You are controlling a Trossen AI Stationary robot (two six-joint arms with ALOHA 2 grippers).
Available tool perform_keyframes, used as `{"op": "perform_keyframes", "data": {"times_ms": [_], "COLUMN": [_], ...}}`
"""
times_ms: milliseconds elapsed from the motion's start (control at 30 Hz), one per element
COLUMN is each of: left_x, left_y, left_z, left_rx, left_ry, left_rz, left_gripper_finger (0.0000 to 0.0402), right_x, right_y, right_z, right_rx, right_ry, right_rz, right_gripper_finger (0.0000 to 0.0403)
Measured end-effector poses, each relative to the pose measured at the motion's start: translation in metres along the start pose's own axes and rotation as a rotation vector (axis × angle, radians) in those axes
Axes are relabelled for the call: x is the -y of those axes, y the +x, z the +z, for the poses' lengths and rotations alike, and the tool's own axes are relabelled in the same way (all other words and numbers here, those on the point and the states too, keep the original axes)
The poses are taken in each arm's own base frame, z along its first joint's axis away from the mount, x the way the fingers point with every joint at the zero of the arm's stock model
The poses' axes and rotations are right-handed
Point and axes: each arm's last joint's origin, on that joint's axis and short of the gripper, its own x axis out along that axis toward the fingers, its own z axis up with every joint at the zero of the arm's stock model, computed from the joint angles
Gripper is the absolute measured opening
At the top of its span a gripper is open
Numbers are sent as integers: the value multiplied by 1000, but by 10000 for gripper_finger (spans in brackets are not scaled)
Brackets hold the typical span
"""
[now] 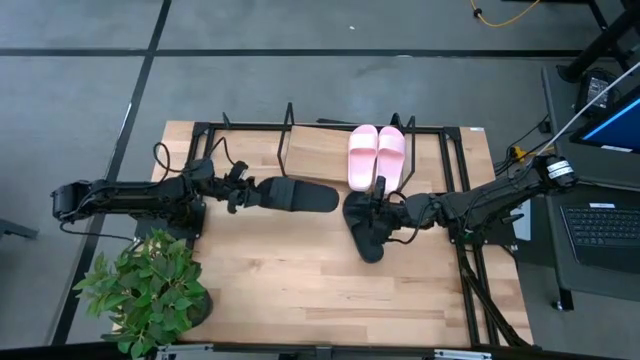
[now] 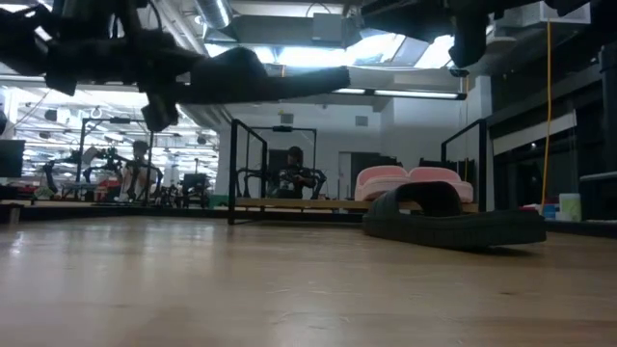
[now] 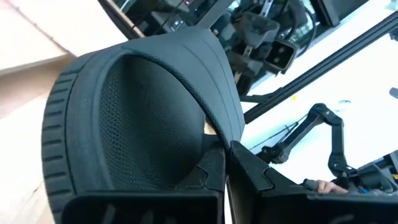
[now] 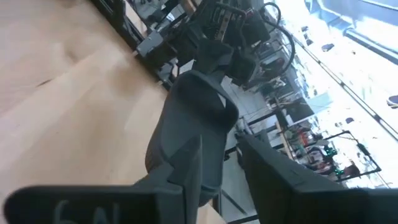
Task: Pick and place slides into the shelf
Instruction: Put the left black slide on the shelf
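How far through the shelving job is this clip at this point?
About halfway. Done: two pink slides sit side by side on the shelf. In hand: the left gripper carries one black slide above the table. Left: the other black slide lies on the tabletop below the right gripper.

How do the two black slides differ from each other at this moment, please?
The black slide in the left gripper is lifted clear of the table, while the black slide by the right gripper rests on the tabletop. The left gripper is shut on its slide, whereas the right gripper hovers partly open above the other. The lifted slide lies level in front of the shelf. Both are black, single-strap.
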Motion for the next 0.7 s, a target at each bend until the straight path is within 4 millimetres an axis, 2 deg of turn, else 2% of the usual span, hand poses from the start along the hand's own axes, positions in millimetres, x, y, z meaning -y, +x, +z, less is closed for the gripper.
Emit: {"op": "perform_keyframes", "data": {"times_ms": [133, 333, 467, 700], "left_x": [5, 1, 4, 13], "left_y": [6, 21, 33, 48], "left_z": [6, 11, 20, 33], "left_rx": [7, -40, -72, -115], "left_ry": [-6, -28, 19, 43], "left_rz": [26, 65, 46, -9], "left_gripper_finger": [0, 0, 0, 0], "right_x": [3, 8, 10, 7], "right_y": [1, 6, 20, 51], "right_z": [0, 6, 16, 25], "right_rx": [8, 17, -2, -134], "right_ry": [-20, -106, -153, -307], "right_rz": [-24, -40, -27, 9], "right_gripper_finger": [123, 124, 124, 124]}}
